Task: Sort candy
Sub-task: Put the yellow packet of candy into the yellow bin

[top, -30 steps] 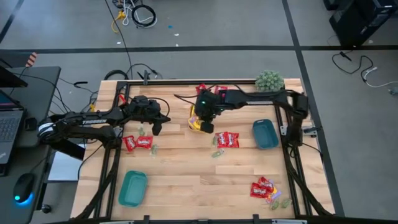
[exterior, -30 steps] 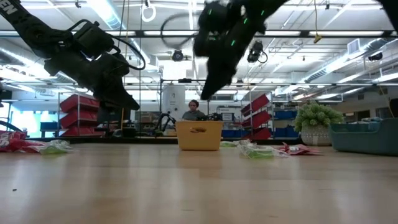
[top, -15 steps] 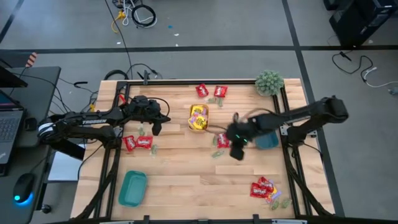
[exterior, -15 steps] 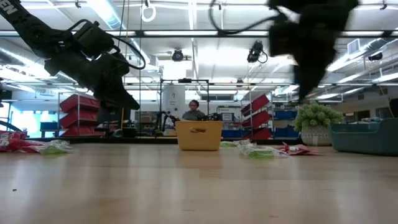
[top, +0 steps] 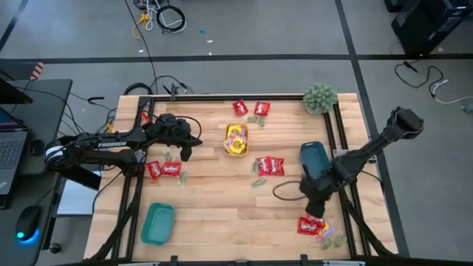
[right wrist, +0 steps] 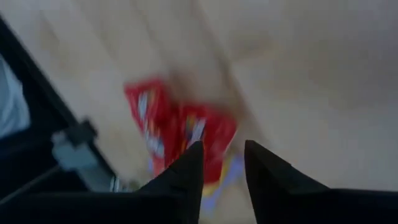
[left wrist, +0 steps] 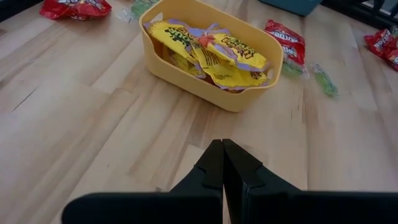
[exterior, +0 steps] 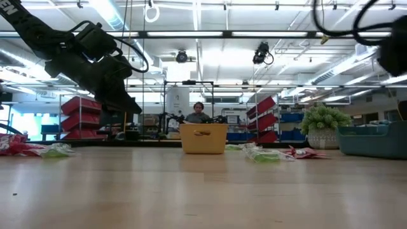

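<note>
While the left gripper (top: 186,152) hangs over the wooden table (top: 222,207) left of the small yellow plastic tray (top: 236,140), fingers pressed together and empty, the right gripper (top: 316,207) hovers just above a cluster of shiny red candy packets (top: 310,224) near the table's front right corner, fingers spread slightly, holding nothing. Four red clusters lie scattered; their long axes vary. Yellow packets (left wrist: 211,53) fill the yellow tray. Two teal trays (top: 157,223) sit apart.
</note>
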